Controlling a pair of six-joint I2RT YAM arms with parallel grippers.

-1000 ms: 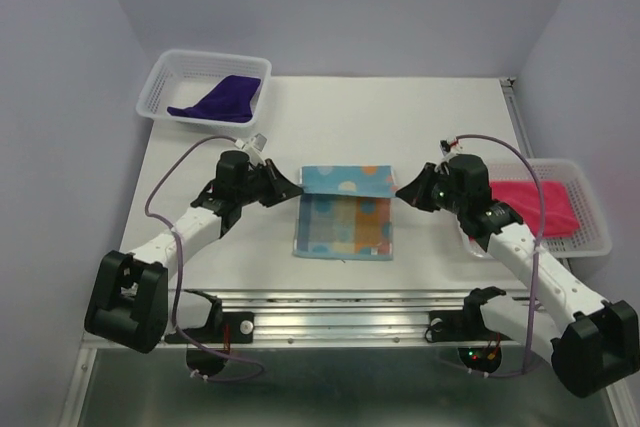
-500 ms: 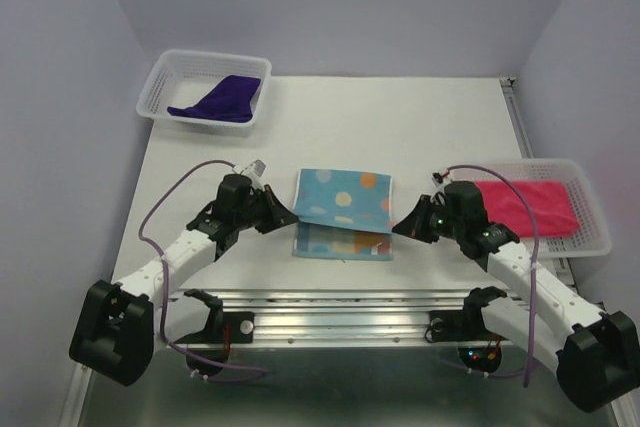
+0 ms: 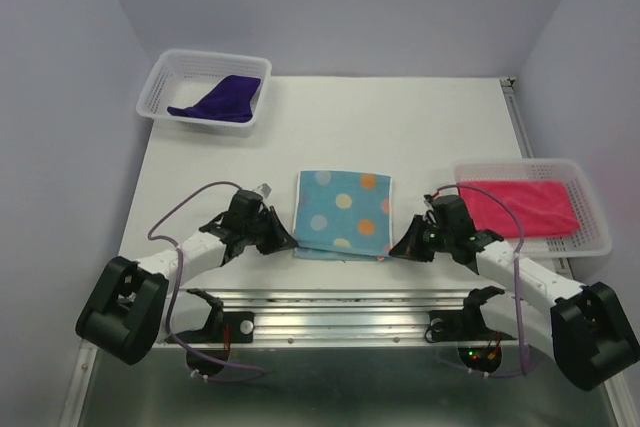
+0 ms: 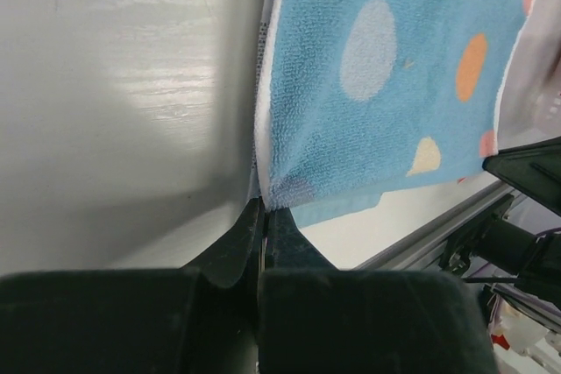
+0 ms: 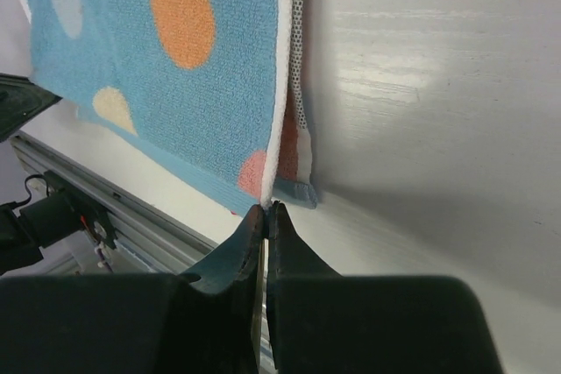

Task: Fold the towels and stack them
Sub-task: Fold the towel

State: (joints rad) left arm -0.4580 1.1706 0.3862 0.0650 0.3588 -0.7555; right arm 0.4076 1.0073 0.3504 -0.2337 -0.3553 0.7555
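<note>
On the white table [image 3: 420, 127], we see the spotted blue towel [image 3: 343, 212] folded over, spanning from the left gripper [image 3: 291, 243], pinched tight on its near-left corner, to the right gripper [image 3: 392, 251], pinched tight on its near-right corner

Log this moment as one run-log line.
step: fold | left jaws: shut on dotted towel near-left corner | right jaws: shut on near-right corner | pink towel: right basket | purple towel: far-left basket
</note>
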